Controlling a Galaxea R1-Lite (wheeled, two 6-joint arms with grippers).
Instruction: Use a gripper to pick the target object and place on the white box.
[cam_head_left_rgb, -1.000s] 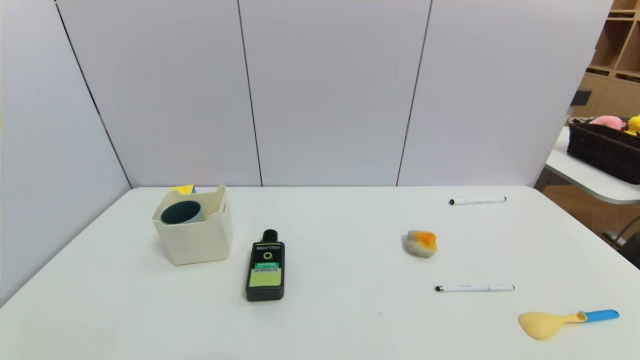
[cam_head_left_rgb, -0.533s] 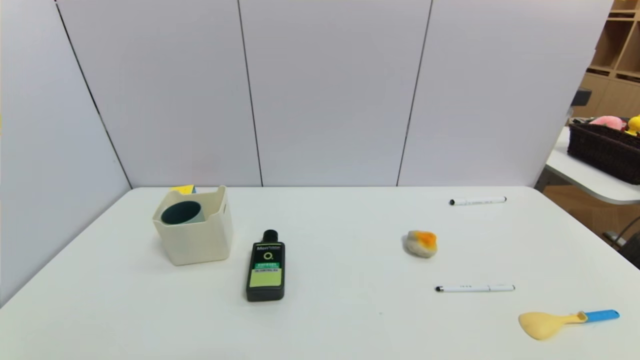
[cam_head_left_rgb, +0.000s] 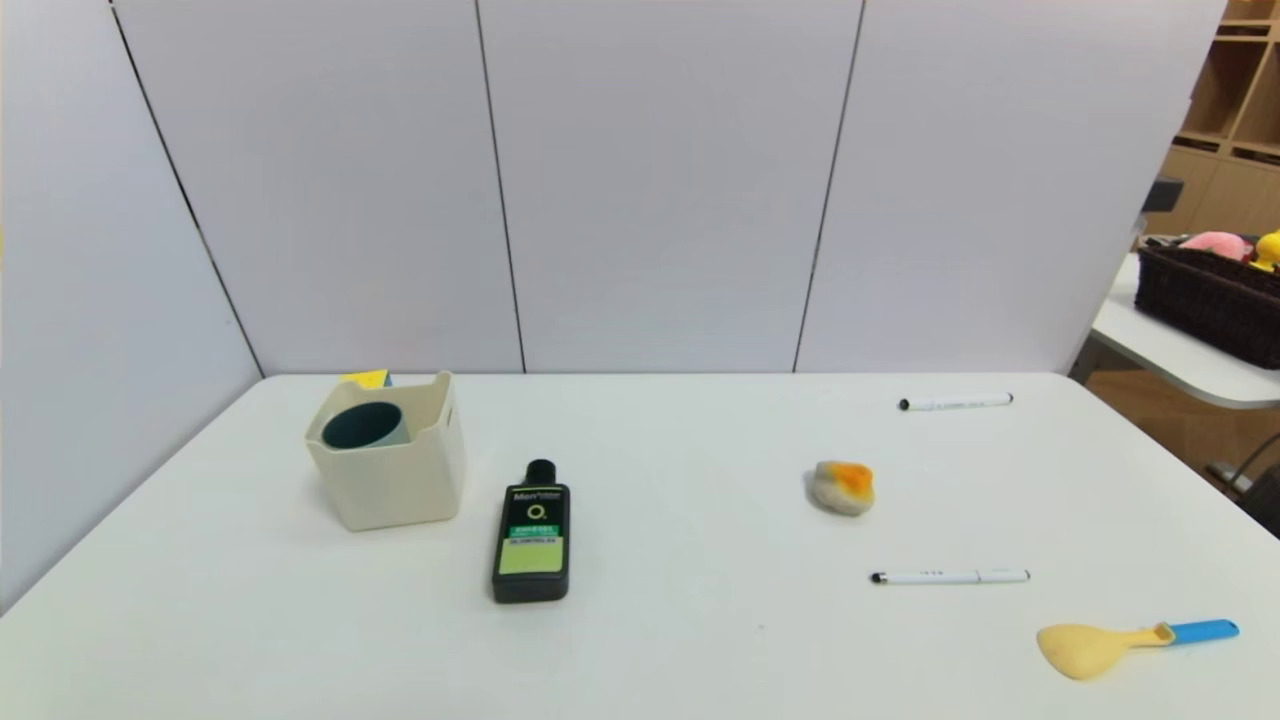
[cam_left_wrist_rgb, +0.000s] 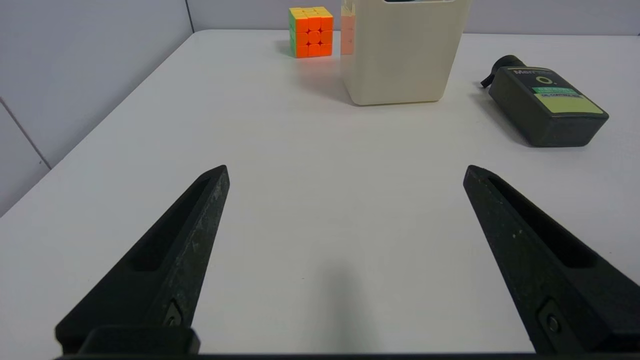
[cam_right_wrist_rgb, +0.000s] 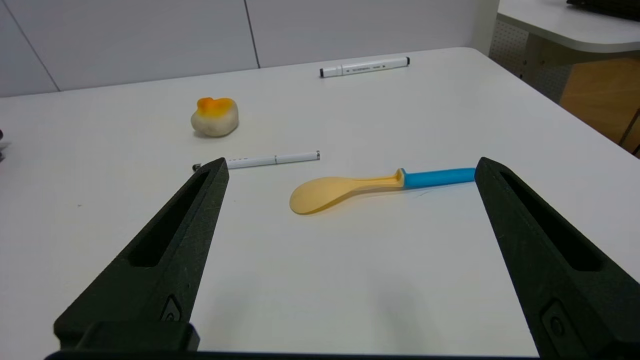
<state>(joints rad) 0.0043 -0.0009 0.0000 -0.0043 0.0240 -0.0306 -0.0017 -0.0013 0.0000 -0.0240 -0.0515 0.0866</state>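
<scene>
Sitting unchanged inside white box (cam_head_left_rgb: 390, 480): cup (cam_head_left_rgb: 365, 425); left pincer (cam_left_wrist_rgb: 345, 175), right pincer (cam_right_wrist_rgb: 350, 167) both wide, empty.

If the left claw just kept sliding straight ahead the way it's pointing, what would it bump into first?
Probably the cream-white square plastic bin. The left gripper is open over bare white table, and the bin stands ahead, slightly off-centre. The black bottle with green label lies off to one side. Depth is hard to judge.

A white table (cam_head_left_rgb: 700, 560) stands against pale grey wall panels (cam_head_left_rgb: 660, 180) with dark seams. Right of the table: a second white table (cam_head_left_rgb: 1180, 350), wooden shelving (cam_head_left_rgb: 1235, 100), brown floor (cam_head_left_rgb: 1160, 415).
</scene>
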